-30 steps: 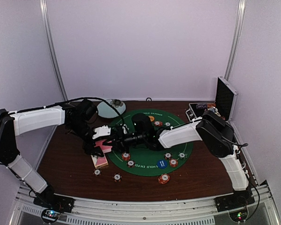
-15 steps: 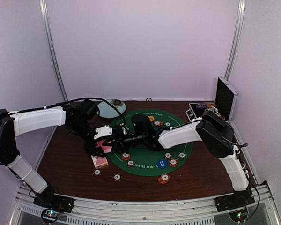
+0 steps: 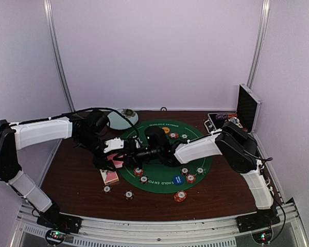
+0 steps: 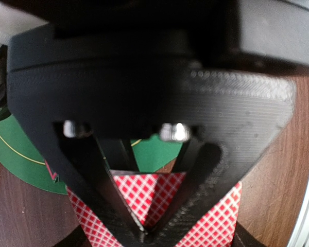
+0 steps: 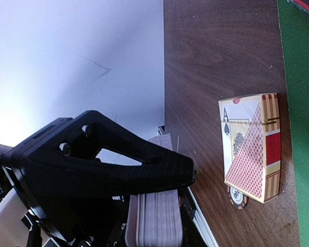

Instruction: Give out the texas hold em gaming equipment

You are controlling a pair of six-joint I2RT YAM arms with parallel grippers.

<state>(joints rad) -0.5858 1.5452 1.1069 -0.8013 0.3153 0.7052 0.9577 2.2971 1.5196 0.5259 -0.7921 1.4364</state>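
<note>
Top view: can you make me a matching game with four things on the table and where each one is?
Things:
1. blue disc
2. card box
3. metal case
4. plate

Places:
A. far right corner, lid standing open
B. on the green mat
C. on the bare table, just off the mat's near left edge
D. at the back, by the mat's far left edge

Pairs: 1-B, 2-C, 3-A, 4-D

Plain pale lilac walls (image 3: 154, 51) all round, two slim metal poles (image 3: 59, 56) at the back, dark wood table (image 3: 72, 180), soft even light.
</note>
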